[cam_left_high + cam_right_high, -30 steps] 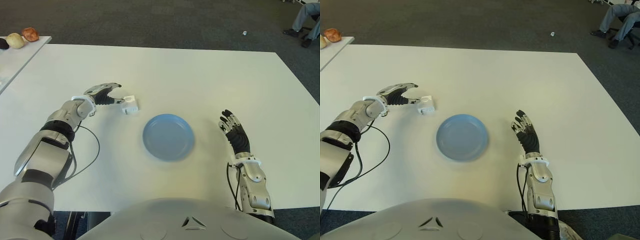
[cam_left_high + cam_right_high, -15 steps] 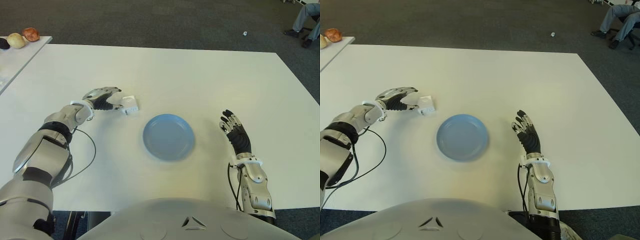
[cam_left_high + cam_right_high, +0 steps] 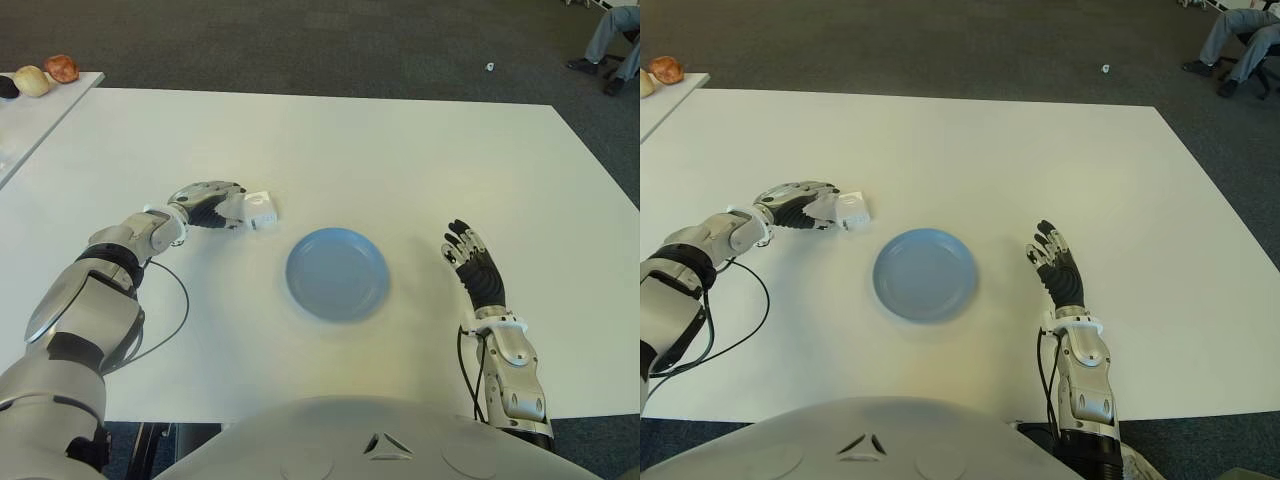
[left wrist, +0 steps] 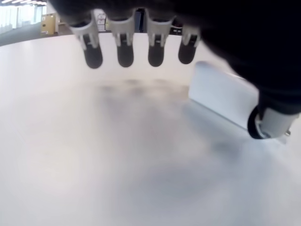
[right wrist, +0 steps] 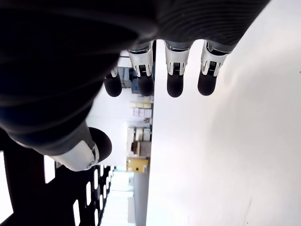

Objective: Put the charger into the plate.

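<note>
A small white charger (image 3: 259, 209) lies on the white table (image 3: 400, 160), left of the empty blue plate (image 3: 337, 273). My left hand (image 3: 222, 205) sits right against the charger's left side, its fingers open above the table. In the left wrist view the four fingertips (image 4: 125, 52) hang free over the tabletop, and the thumb (image 4: 270, 126) touches the near edge of the charger (image 4: 225, 96). Nothing is clamped between thumb and fingers. My right hand (image 3: 474, 266) shows to the right of the plate with its fingers extended and holding nothing.
A second table at the far left carries a few round items (image 3: 32, 80). A person's legs (image 3: 612, 40) show at the top right on the dark carpet. A black cable (image 3: 172, 300) loops by my left forearm. The table's right edge (image 3: 600, 170) runs well to the right of my right hand.
My left hand has lowered, drawing tight against the charger. The charger, the plate and my right hand have hardly moved.
</note>
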`<state>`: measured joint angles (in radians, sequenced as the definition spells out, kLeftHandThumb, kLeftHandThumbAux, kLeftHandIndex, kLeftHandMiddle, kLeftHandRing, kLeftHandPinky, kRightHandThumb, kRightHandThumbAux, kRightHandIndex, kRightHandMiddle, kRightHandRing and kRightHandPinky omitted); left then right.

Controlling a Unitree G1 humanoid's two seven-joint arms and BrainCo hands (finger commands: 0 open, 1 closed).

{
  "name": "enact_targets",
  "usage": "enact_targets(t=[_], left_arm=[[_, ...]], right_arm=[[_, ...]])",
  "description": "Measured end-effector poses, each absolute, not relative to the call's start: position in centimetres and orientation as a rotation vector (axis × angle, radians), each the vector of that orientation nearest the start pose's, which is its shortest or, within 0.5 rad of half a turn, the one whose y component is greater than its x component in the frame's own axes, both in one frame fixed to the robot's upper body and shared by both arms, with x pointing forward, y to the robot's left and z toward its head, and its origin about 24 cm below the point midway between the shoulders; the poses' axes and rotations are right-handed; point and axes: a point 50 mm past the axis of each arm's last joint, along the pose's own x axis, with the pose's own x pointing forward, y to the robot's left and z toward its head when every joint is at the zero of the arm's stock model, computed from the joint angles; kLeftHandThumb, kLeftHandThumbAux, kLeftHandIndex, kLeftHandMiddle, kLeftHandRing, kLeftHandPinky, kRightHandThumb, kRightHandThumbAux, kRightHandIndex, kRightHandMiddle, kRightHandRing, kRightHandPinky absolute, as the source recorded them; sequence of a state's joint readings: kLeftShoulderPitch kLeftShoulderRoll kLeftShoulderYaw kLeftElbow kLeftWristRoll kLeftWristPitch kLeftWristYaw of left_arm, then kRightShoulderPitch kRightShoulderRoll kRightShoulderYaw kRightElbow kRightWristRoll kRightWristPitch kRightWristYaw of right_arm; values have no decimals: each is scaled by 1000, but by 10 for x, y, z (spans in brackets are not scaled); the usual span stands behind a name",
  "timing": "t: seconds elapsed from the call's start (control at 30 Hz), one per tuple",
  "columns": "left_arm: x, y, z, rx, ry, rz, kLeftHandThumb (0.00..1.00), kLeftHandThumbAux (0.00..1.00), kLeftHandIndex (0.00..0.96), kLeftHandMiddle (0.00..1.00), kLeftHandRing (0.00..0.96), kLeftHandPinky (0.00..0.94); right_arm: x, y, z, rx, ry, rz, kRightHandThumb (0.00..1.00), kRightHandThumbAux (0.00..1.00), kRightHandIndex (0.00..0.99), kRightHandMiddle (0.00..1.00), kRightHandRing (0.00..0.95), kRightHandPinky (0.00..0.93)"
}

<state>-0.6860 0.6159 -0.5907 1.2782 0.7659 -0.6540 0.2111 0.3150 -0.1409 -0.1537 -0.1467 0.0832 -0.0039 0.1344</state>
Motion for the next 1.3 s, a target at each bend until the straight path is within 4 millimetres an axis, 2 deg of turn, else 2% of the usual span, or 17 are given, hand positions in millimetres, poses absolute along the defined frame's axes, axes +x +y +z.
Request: enact_targets(t=[0.43, 0.8, 1.3], left_arm=[[318, 242, 19, 1447, -24, -615, 164, 437, 0, 0, 0, 0], [332, 236, 46, 1438, -142, -584, 169, 424, 0, 0, 0, 0], [339, 230, 67, 1393, -202, -589, 149, 385, 0, 0, 0, 0]], right_arm=[[184, -218, 18, -86, 145, -65, 0, 635, 0, 77, 58, 32], [184, -215, 18, -82, 145, -53, 0, 628, 0, 82, 59, 32], [184, -214, 17, -76, 146, -54, 0, 637, 0, 81, 62, 41]])
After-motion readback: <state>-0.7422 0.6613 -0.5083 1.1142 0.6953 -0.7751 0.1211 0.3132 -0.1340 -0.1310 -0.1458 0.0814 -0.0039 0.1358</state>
